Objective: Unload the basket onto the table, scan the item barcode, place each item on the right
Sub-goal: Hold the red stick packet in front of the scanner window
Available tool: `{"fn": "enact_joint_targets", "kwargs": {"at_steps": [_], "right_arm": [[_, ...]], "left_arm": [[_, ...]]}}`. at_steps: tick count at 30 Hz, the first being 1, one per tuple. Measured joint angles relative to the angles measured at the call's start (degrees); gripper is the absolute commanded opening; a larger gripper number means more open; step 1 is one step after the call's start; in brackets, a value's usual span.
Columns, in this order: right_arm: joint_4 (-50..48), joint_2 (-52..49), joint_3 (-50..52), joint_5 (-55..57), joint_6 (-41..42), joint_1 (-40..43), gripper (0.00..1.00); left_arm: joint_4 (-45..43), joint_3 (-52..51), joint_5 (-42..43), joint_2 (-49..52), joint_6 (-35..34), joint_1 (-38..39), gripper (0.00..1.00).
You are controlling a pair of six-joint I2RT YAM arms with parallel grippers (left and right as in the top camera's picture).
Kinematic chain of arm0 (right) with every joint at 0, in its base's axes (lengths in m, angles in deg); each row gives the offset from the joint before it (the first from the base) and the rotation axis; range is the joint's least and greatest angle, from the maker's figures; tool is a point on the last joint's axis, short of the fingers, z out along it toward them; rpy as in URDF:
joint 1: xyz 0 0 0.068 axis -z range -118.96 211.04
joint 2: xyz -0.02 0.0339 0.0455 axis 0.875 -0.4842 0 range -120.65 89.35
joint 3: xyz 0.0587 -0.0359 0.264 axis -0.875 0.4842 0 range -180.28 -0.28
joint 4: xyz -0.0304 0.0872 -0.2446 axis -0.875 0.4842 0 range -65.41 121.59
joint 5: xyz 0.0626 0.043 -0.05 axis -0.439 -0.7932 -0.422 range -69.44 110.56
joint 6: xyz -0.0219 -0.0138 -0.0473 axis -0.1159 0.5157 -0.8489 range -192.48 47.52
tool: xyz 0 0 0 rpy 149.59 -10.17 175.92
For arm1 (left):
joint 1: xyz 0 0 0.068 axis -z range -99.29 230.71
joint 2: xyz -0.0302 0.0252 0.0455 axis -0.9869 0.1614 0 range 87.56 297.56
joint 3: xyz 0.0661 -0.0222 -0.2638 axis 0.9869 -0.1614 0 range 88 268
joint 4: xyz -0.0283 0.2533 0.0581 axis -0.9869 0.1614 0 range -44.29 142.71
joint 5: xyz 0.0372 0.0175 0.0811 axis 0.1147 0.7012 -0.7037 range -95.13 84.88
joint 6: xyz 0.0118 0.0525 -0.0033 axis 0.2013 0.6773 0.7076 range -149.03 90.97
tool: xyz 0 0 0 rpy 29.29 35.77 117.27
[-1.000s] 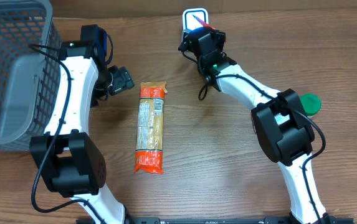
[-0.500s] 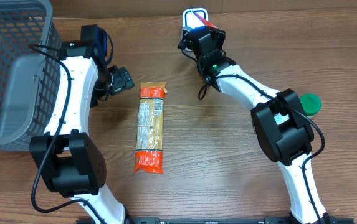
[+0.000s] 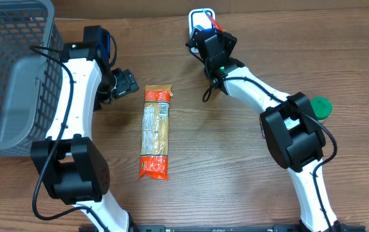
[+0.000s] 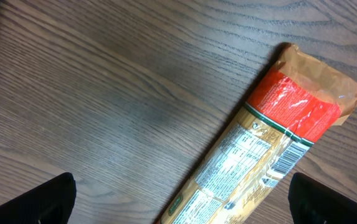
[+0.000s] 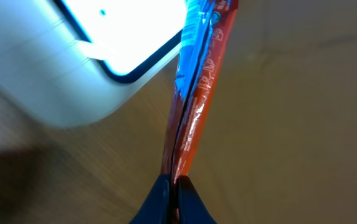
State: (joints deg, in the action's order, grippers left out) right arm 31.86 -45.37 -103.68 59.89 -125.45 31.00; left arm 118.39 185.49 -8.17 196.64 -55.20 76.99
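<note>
We're at the far end of the counter (image 3: 248, 193), where the right gripper (image 3: 211, 32) has its jaws pinched fully together on the near end of a thin red sachet (image 5: 194, 112). From the wrist view the sachet runs straight out from the jaws, its long axis pointing away from us. Its far, blue-tinted tip crosses the corner of the scanner (image 5: 72, 62) and its bright lit window.

Here's the catch: we see the sachet edge-on from the wrist, and from overhead it's only a red sliver (image 3: 215, 26) just beside the scanner (image 3: 201, 13). So its flat faces seem to stand sideways to the window rather than toward it. We can't spot a barcode on it from here. Our read is that the next move is carrying the sachet away from the scanner.

The left gripper (image 3: 132, 82) hangs with jaws wide apart and empty, near the top end of a spaghetti packet (image 3: 155, 132) lying lengthwise on the counter, well apart from the scanner. The right arm is the nearer one.
</note>
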Motion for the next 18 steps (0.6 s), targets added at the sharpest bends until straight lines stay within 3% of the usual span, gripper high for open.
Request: {"fn": "enact_joint_targets", "kwargs": {"at_steps": [5, 9, 14, 18], "right_arm": [[11.8, 6.5, 0.3, -3.2, 10.3, 0.0, 0.04], [24.5, 17.5, 0.3, -4.9, 18.9, 0.0, 0.04], [48.0, 30.4, -1.2, -12.6, 27.5, 1.0, 0.04], [65.5, 32.7, -1.1, -22.4, 30.1, 3.2, 0.04]], "left_arm": [[0.0, 0.0, 0.0, 0.0, 0.0, 0.0, 1.00], [0.0, 0.0, 0.0, 0.0, 0.0, 0.0, 1.00], [0.0, 0.0, 0.0, 0.0, 0.0, 0.0, 1.00], [0.0, 0.0, 0.0, 0.0, 0.0, 0.0, 1.00]]}}
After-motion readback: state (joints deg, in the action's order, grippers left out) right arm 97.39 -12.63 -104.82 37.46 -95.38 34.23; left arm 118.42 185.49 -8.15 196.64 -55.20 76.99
